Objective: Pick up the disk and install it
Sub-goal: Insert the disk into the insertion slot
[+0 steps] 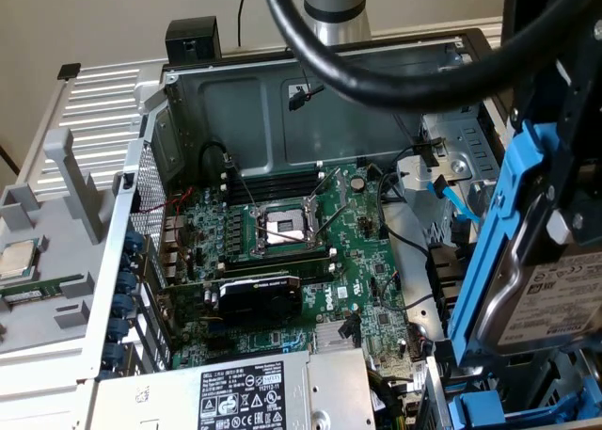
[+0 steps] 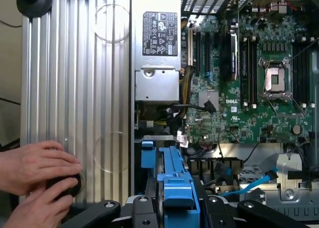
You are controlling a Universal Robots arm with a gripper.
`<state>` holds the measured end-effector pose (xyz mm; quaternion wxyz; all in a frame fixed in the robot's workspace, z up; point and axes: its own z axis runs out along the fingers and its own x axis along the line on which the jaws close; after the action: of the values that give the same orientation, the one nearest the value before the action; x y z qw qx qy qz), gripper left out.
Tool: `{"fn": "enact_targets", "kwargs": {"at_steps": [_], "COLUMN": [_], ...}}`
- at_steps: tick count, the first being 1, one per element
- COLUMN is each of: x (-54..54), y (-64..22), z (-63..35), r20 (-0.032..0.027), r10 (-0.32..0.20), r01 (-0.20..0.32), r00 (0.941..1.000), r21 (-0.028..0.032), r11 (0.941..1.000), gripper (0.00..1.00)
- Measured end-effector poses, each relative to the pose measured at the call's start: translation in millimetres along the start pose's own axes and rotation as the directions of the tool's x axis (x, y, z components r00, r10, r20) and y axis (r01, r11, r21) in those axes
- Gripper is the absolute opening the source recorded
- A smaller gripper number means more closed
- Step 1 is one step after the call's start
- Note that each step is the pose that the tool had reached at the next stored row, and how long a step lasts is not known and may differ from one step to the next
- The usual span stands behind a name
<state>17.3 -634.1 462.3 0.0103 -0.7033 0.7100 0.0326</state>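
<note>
The disk (image 1: 550, 303) tilted at the exterior view's right of the motherboard (image 1: 282, 232), power supply (image 1: 245, 392) before it

Motherboard (image 1: 362, 261) (image 2: 249, 103): green, flat on the floor of the open computer case (image 1: 282, 101).
CPU socket (image 1: 285, 228) (image 2: 275, 78): in the motherboard's middle, metal frame, thin lever bars raised.
Graphics card (image 1: 259, 296): black, plugged into the motherboard, between the socket and the power supply.
Power supply (image 1: 235, 392) (image 2: 157, 53): grey metal box with a black label, just past the motherboard's edge.
Blue cable (image 1: 453, 202) (image 2: 249, 185): off the motherboard's edge on the exterior view's right, beside the metal drive cage (image 1: 461, 138).
Ribbed silver panel (image 1: 94, 119) (image 2: 75, 88): outside the case, well apart from the motherboard.
Small square chip (image 1: 14, 259): on a grey tray, well apart from the motherboard, at the exterior view's left.
</note>
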Motion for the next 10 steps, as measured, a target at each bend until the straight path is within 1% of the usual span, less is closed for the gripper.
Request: {"fn": "enact_targets", "kwargs": {"at_steps": [4,10], "x": [0.3,0.7], "y": [-0.2,-0.2], "z": [4.2,6.6], "r20": [0.0008,0.0014], "r10": [0.0,0.0], "r01": [0.0,0.0], "r00": [1.0,1.0], "r21": [0.0005,0.0005], "r11": [1.0,1.0], "gripper": [0.37,0.37]}}
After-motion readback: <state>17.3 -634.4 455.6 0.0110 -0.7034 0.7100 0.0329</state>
